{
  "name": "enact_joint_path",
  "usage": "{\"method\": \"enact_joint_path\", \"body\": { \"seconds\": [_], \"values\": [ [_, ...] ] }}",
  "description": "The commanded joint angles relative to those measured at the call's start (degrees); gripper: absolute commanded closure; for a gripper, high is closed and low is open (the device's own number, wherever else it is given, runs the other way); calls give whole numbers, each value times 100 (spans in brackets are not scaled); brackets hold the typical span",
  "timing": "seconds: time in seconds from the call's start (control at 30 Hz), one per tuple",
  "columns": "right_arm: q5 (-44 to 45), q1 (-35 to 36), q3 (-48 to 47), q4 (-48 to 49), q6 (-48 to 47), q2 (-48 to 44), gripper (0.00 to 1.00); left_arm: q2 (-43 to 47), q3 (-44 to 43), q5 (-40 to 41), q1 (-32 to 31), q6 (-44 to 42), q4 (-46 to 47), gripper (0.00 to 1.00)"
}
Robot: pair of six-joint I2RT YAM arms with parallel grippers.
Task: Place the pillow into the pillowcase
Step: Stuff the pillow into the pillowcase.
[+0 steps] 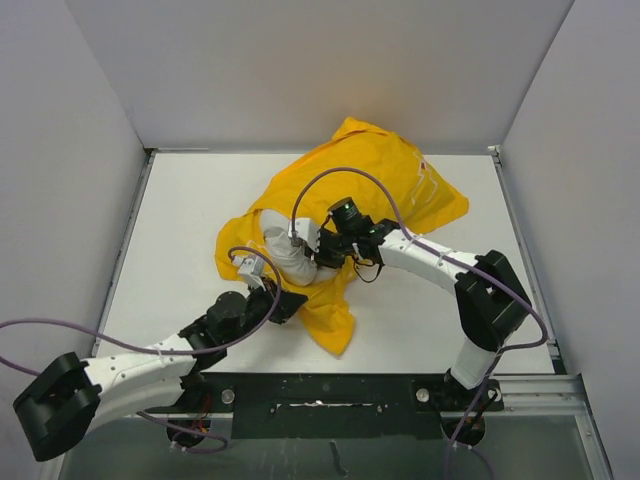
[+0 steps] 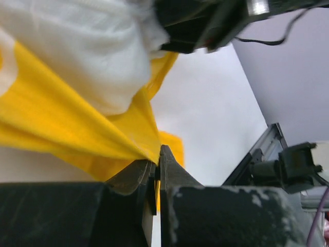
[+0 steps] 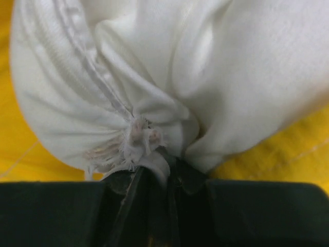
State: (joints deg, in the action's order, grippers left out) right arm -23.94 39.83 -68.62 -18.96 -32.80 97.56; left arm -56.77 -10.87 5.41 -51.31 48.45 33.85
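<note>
Pinches the pillow by a bunched, frayed corner in the clenched right gripper, probably to steer it deeper into the sack. Shows it plump, white and creased, with a seam running down to the gathered corner. Places it mid-table, one end bare and the rest lying on or under the yellow pillowcase; cannot tell how much is truly inside. Nips a fold of that yellow cloth in the left gripper, clamped tight just below the pillow, likely to anchor the opening against the push. Leaves the crumpled cloth spread toward the far right of the table, with one tail trailing back toward the arms.
</note>
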Motion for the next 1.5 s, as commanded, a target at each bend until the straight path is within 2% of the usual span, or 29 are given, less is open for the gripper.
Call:
{"method": "enact_joint_path", "body": {
  "seconds": [0.0, 0.1, 0.23, 0.3, 0.33, 0.4, 0.43, 0.53, 0.63, 0.7, 0.8, 0.87, 0.97, 1.1, 1.13, 1.27, 1.33, 1.4, 1.47],
  "values": [
    [806, 166, -343, -214, -320, 393, 100, 1135, -484, -1286, -95, -721, -441, 100],
    [387, 201, -283, -325, -276, 730, 100, 1754, -459, -1472, -88, -730, -533, 100],
    [-1187, 203, -229, -1066, -800, 935, 99, 2194, -279, -1274, -79, -657, -746, 100],
    [-2197, 201, -261, -1704, -1467, 796, 84, 2292, -125, -1070, -61, -589, -940, 100],
    [-2520, 200, -295, -2098, -2060, 648, 71, 2312, -35, -1019, -54, -550, -926, 100],
    [-2867, 200, -425, -2777, -2755, 310, 52, 2303, 147, -987, -49, -450, -812, 100],
    [-2926, 200, -541, -3112, -3048, 136, 46, 2290, 216, -1004, -48, -420, -745, 100],
    [-3006, 184, -1153, -4268, -3747, -248, 37, 2285, 285, -1074, -45, -413, -740, 100],
    [-3077, 191, -1732, -4904, -4008, -521, 32, 2285, 279, -1198, -41, -486, -748, 100],
    [-3098, 211, -1979, -4947, -3978, -699, 29, 2258, 264, -1286, -40, -545, -729, 100],
    [-3077, 297, -2038, -4419, -3618, -901, 25, 2146, 254, -1479, -41, -595, -570, 100],
    [-3008, 484, -2028, -4022, -3333, -793, 26, 2032, 204, -1577, -44, -612, -456, 100],
    [-2406, 742, -2050, -3571, -2884, -353, 33, 1916, 113, -1735, -51, -664, -411, 100],
    [-1801, 657, -1742, -2856, -2442, 60, 42, 1885, 29, -1930, -61, -759, -295, 100],
    [-1660, 612, -1606, -2640, -2328, 118, 47, 1881, 25, -1982, -71, -773, -235, 100],
    [-1185, 572, -1139, -1727, -1730, 393, 85, 1784, -74, -2176, -106, -828, -103, 100],
    [-1032, 717, -747, -1110, -1184, 468, 98, 1630, -235, -2279, -124, -865, -77, 100],
    [-395, 988, -148, -55, -410, 497, 100, 1412, -413, -2411, -165, -893, -3, 100],
    [188, 1179, 205, 592, 151, 701, 100, 1204, -600, -2543, -247, -892, 132, 100]
  ]
}}
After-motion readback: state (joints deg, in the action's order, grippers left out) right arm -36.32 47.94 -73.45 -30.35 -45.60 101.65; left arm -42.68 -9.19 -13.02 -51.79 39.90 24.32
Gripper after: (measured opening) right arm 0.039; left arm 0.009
